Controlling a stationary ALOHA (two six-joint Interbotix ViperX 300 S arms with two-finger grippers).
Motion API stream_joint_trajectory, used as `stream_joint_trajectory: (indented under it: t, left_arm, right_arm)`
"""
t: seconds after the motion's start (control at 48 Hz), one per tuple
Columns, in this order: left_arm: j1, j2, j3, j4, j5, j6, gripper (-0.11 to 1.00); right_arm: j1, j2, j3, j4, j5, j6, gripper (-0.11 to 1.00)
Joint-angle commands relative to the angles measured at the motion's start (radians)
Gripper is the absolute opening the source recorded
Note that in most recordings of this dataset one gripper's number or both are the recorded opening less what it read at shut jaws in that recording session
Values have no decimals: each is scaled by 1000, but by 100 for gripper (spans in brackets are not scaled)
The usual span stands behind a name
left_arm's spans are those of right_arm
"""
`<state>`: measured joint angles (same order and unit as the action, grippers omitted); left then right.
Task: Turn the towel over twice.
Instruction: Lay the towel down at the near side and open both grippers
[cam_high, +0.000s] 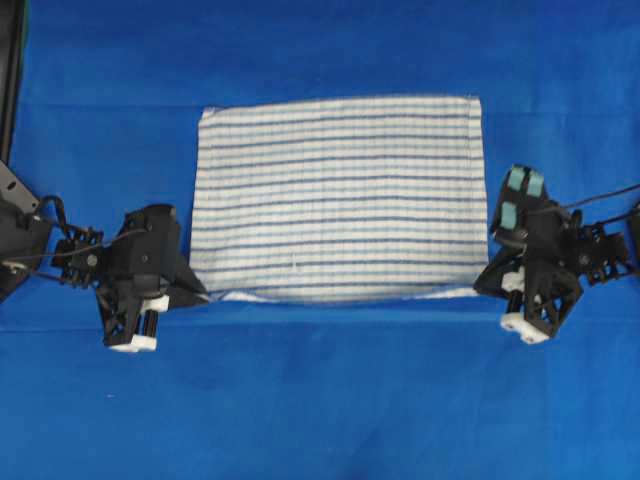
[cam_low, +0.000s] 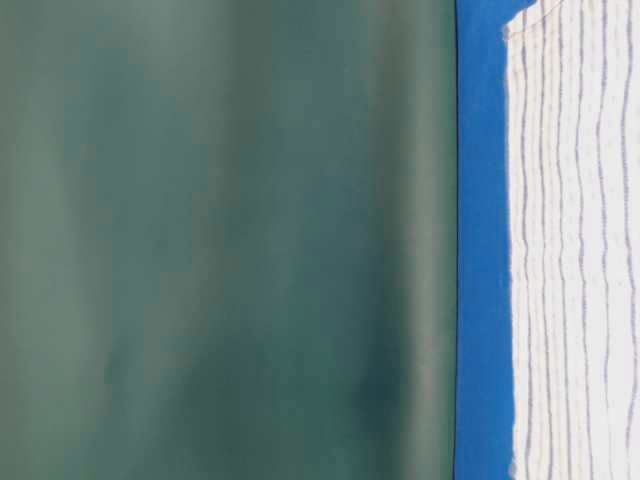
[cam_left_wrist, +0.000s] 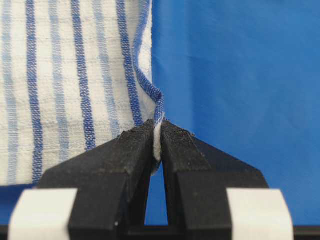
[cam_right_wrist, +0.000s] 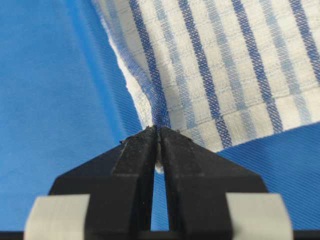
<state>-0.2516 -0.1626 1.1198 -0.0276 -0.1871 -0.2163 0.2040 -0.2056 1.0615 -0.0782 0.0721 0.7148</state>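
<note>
The towel (cam_high: 340, 195), white with dark and light blue stripes, lies spread in the middle of the blue-covered table. It also shows as a striped white sheet (cam_low: 580, 250) in the table-level view. My left gripper (cam_high: 203, 297) is shut on the towel's near left corner (cam_left_wrist: 157, 112), the hem pinched between the black fingertips. My right gripper (cam_high: 482, 283) is shut on the near right corner (cam_right_wrist: 159, 120) in the same way. The near edge of the towel is slightly raised between the two grips, showing a white underside.
A plain blue cloth (cam_high: 320, 400) covers the whole table around and under the towel. A dark frame piece (cam_high: 10, 70) stands at the far left edge. A green wall (cam_low: 230, 240) stands behind the table in the table-level view.
</note>
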Motion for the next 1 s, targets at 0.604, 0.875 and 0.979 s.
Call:
stream_joint_trajectory:
  t: [0.604,0.875,0.979]
  left_arm:
    - [-31,12,-20,-2,0,-6,3]
    - [-29,-58,-40,-2,32,-3,38]
    - [-15,-126,-49,-2,52,3,70]
  right_arm:
    - [69,34,-51,9,2,14,5]
    - [67,-8,-81,-6,35,-2,38]
    - [66,-67,-89,-61,74,-9,65]
